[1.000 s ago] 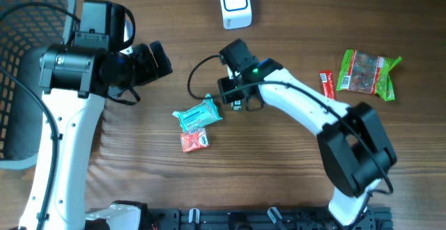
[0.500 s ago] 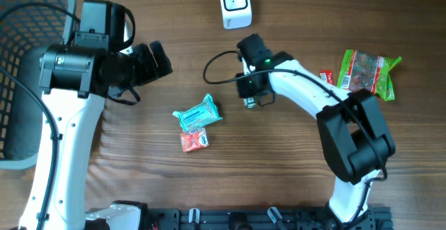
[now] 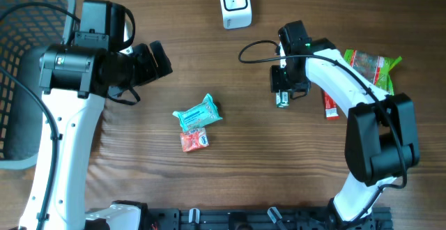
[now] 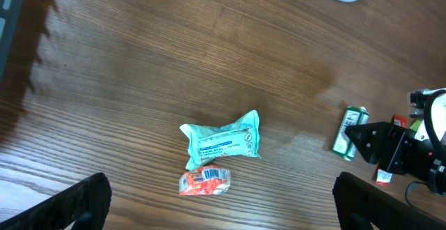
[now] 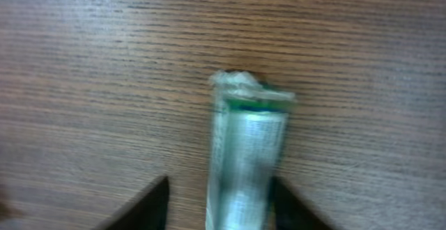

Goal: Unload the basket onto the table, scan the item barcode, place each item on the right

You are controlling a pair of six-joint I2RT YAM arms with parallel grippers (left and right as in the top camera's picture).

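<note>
Right arm has swung from beside the teal packet point(image 3: 198, 113) out to the right, and the green sachet point(image 3: 281, 102) went with it. Sachet now sits below-right of the scanner point(image 3: 235, 4), on or just above the counter point(image 3: 251, 174). Right gripper point(image 5: 220, 201) straddles it, jaws spread with a gap on one side, not pinching. Left gripper point(image 4: 226, 212) is wide and empty. Re-clamp squarely, then let go of it on the counter; can't tell which side carries the code.
</note>
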